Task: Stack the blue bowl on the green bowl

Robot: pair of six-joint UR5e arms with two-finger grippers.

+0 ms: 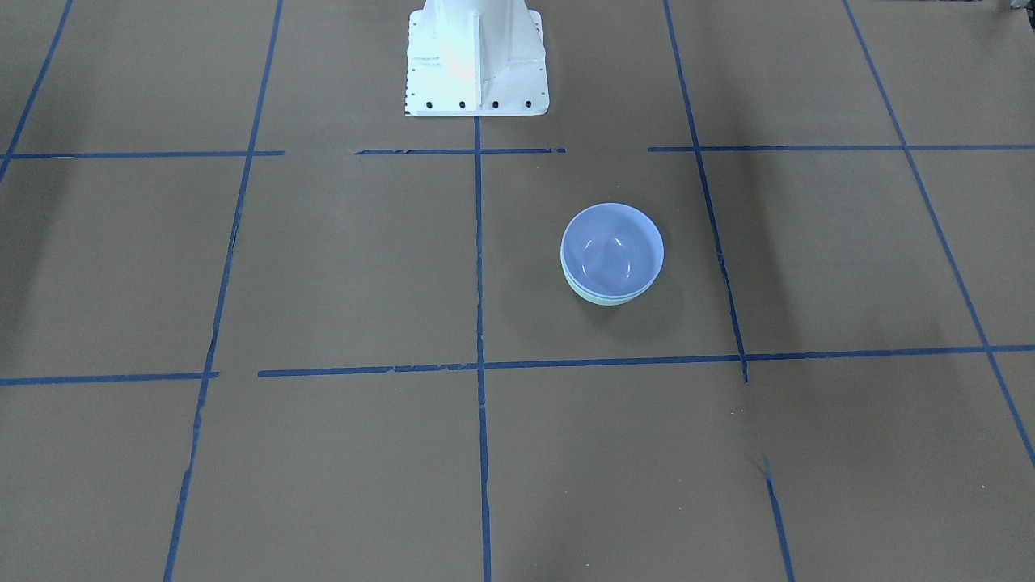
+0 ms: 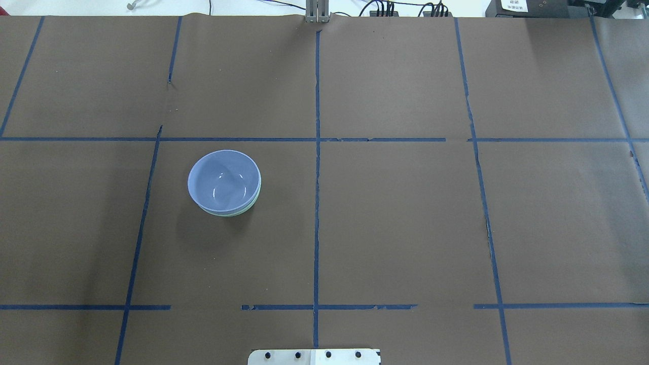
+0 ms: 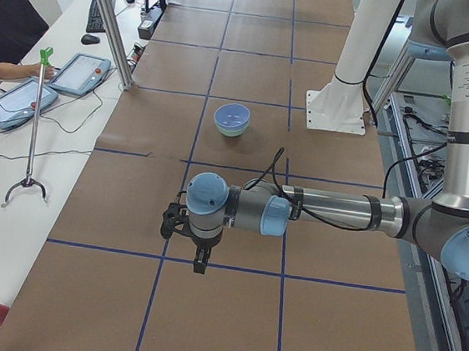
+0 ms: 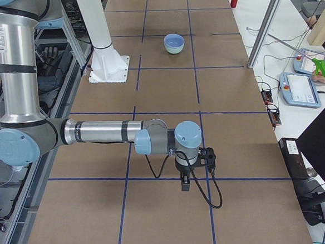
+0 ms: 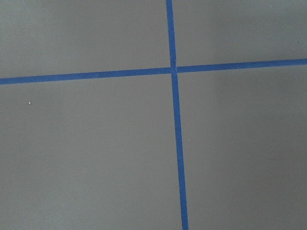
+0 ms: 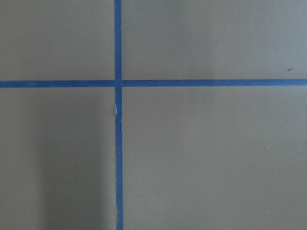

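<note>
In the overhead view's left half, the blue bowl [image 2: 223,179] is sitting upright, nested inside the green bowl [image 3: 232,131]. Only a mint sliver is showing under its rim. The pair is resting on the brown table [image 2: 405,228], left of the centre tape line.

I am judging the stacking done, so the step in hand is simply standing clear. Any arm move should be going up and away, never across the stack, since the glossy nested pair is likely to slide at a light nudge.

The overhead and front-facing views are showing no arm at all. Only the side views are showing the left gripper [image 3: 199,264] and, further right, the right gripper [image 4: 185,186], each pointing down and well apart from the bowls. From there I cannot tell how far either claw is spread, but both are holding nothing. The wrist cameras are showing only paper and crossing tape.
</note>
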